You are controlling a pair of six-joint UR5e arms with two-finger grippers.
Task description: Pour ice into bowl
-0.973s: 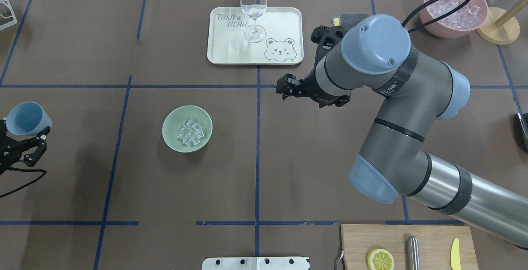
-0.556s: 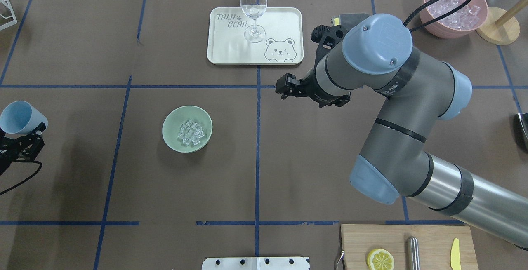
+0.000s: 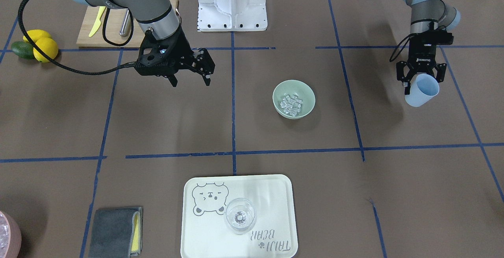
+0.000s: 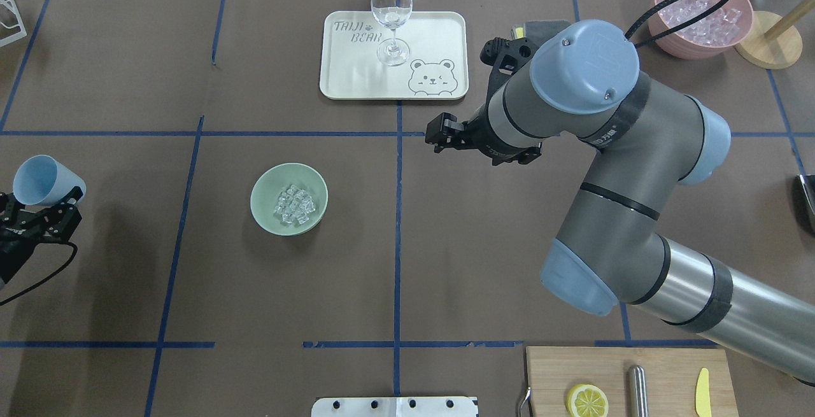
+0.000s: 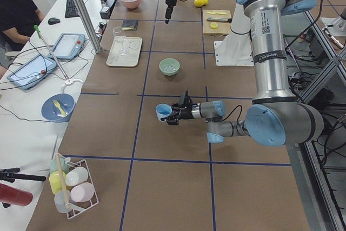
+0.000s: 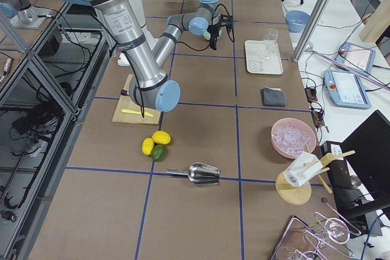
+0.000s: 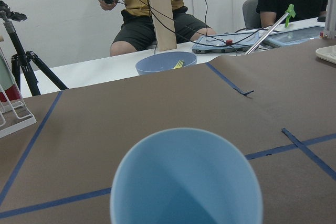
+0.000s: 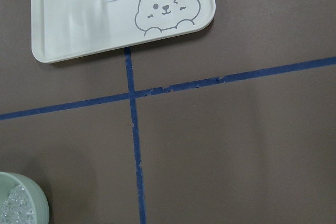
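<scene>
The pale green bowl stands left of the table's centre with the clear ice cubes lying inside it. It also shows in the front view with the ice, and at the lower left corner of the right wrist view. My left gripper is far to the bowl's left, over the table, shut on a light blue cup held tilted. The cup looks empty. My right gripper hangs open and empty above the table, to the bowl's right.
A cream tray with a wine glass sits at the far middle. A pink bowl of ice is far right. A cutting board with a lemon slice and knife is near right. A grey cloth lies beside the tray.
My left gripper with the blue cup moved left, then back right a little, turning as it went. The right arm barely moved. The bowl and ice are as before.
</scene>
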